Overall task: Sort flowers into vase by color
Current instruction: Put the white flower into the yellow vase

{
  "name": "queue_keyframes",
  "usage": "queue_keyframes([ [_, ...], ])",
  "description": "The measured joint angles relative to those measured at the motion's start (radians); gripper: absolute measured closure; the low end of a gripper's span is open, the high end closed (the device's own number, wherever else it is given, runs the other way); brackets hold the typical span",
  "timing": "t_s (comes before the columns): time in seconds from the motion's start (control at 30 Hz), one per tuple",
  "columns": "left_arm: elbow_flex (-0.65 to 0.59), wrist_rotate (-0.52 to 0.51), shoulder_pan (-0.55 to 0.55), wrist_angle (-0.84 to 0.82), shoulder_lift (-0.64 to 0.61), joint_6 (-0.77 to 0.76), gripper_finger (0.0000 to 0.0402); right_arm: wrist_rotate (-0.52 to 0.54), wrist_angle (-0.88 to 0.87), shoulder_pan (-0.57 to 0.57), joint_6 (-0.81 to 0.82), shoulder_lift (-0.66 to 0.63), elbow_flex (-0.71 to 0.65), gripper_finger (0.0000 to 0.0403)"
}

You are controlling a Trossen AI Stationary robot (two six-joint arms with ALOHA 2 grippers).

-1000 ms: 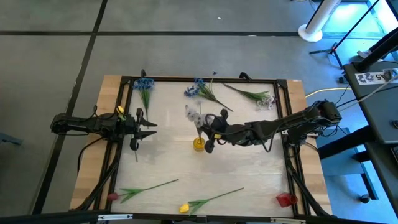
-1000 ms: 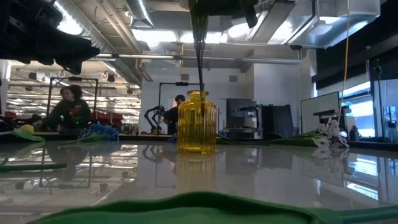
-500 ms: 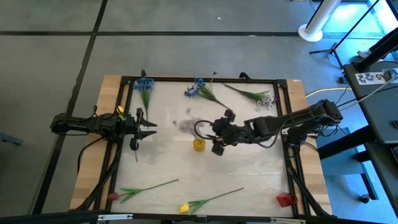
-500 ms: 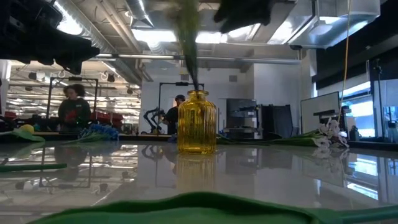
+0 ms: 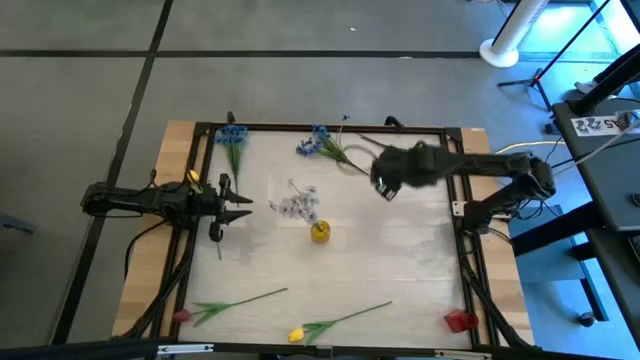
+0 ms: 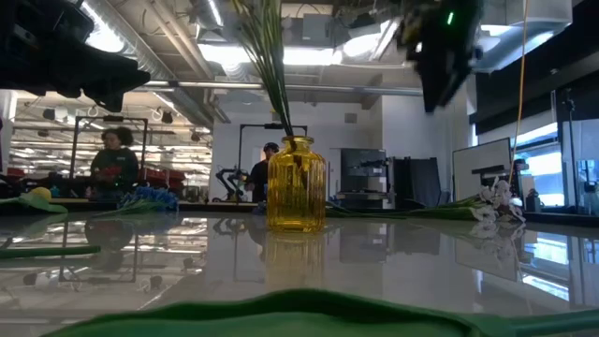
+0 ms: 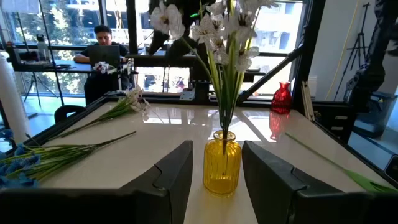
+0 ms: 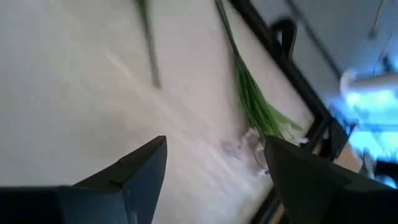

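A bunch of white-lavender flowers [image 7: 217, 31] stands in the yellow vase [image 5: 319, 232] near the middle of the table [image 5: 400, 260], its stems leaning away from the right arm so that the heads hang over the table on the vase's left side. More flowers lie flat around it: two blue bunches [image 5: 232, 135] at the far edge, the second of them [image 5: 315, 145] just beside the right gripper [image 5: 385, 185], a white-lavender stem [image 5: 415, 155] in the far right corner, and along the near edge a red-pink flower [image 5: 225, 305] and a yellow flower [image 5: 330, 325]. A red vase [image 5: 459, 321] sits at the near right corner. The right arm reaches in from its side, lifted above the table and blurred, its gripper between the yellow vase and the far right corner; its jaws are spread apart with nothing between them, and its wrist view looks down on the white-lavender stem. The left gripper [image 5: 238, 206] waits high over the left side, arm stretched level and pointing at the yellow vase, fingers [image 7: 174, 174] partly apart and empty.
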Motion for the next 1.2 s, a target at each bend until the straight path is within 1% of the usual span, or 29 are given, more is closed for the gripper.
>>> queue_keyframes([
  [0.07, 0.0, 0.0, 0.0, 0.0, 0.0, 0.0, 0.0266, -0.057, 0.041, -0.114, -0.114, 0.006, -0.048, 0.0141],
  [0.2, 0.0, 0.0, 0.0, 0.0, 0.0, 0.0, 0.0266, -0.141, 0.205, -0.34, -0.272, 0.033, -0.162, 0.0153],
  [0.27, 0.0, 0.0, 0.0, 0.0, 0.0, 0.0, 0.0266, -0.201, 0.305, -0.444, -0.307, 0.053, -0.214, 0.016],
  [0.33, 0.0, 0.0, 0.0, 0.0, 0.0, 0.0, 0.0266, -0.247, 0.37, -0.529, -0.336, 0.081, -0.262, 0.0167],
  [0.43, 0.0, 0.0, 0.0, 0.0, 0.0, 0.0, 0.0266, -0.273, 0.451, -0.621, -0.358, 0.133, -0.302, 0.0177],
  [0.47, 0.0, 0.0, 0.0, 0.0, 0.0, 0.0, 0.0266, -0.264, 0.459, -0.641, -0.362, 0.151, -0.308, 0.0181],
  [0.63, 0.0, 0.0, 0.0, 0.0, 0.0, 0.0, 0.0266, -0.206, 0.484, -0.687, -0.414, 0.228, -0.309, 0.0199],
  [0.77, 0.0, 0.0, 0.0, 0.0, 0.0, 0.0, 0.0266, -0.208, 0.505, -0.686, -0.47, 0.283, -0.309, 0.0218],
  [0.9, 0.0, 0.0, 0.0, 0.0, 0.0, 0.0, 0.0266, -0.207, 0.517, -0.682, -0.491, 0.314, -0.304, 0.0248],
  [1.03, 0.0, 0.0, 0.0, 0.0, 0.0, 0.0, 0.0266, -0.182, 0.521, -0.668, -0.492, 0.309, -0.307, 0.0298],
  [1.13, 0.0, 0.0, 0.0, 0.0, 0.0, 0.0, 0.0266, -0.137, 0.525, -0.655, -0.52, 0.279, -0.309, 0.0348],
  [1.2, 0.0, 0.0, 0.0, 0.0, 0.0, 0.0, 0.0266, -0.081, 0.524, -0.635, -0.552, 0.25, -0.308, 0.0383],
])
